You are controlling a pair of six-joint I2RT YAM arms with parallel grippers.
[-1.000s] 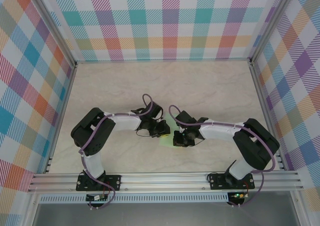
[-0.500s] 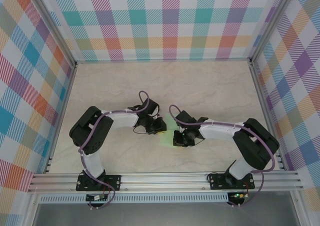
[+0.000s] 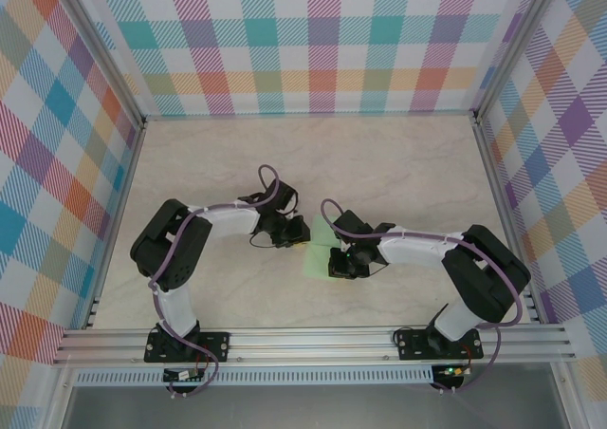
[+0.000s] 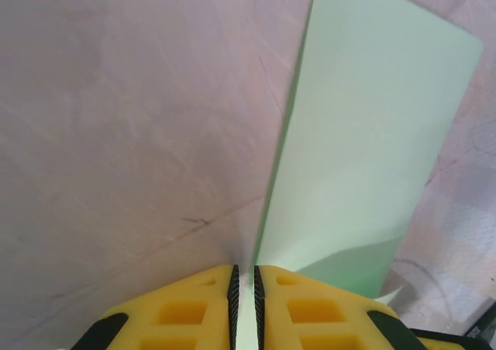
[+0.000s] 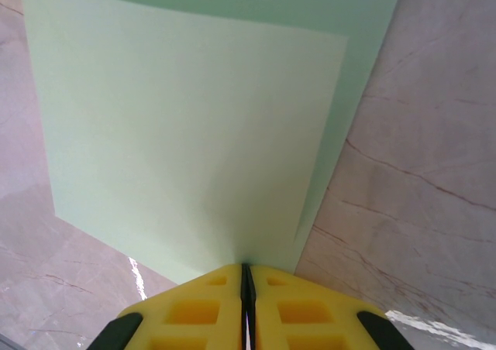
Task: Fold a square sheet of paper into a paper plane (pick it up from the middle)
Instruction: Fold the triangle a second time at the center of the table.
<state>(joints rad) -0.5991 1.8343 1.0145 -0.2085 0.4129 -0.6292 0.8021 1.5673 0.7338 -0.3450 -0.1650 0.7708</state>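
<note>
Marbled worktop between checked walls is carrying the mint-green sheet of paper at centre. Left fingers are slightly apart at one edge, and right fingers are clamping the opposite edge, folded layer showing.

A robot test cell in a lab; pastel plaid-printed wall panels close it in at 9, 12 and 3 o'clock; silver aluminium extrusion rails at 6 o'clock carry two black jointed robot arms; a pale marble-look tabletop forms the floor.
</note>
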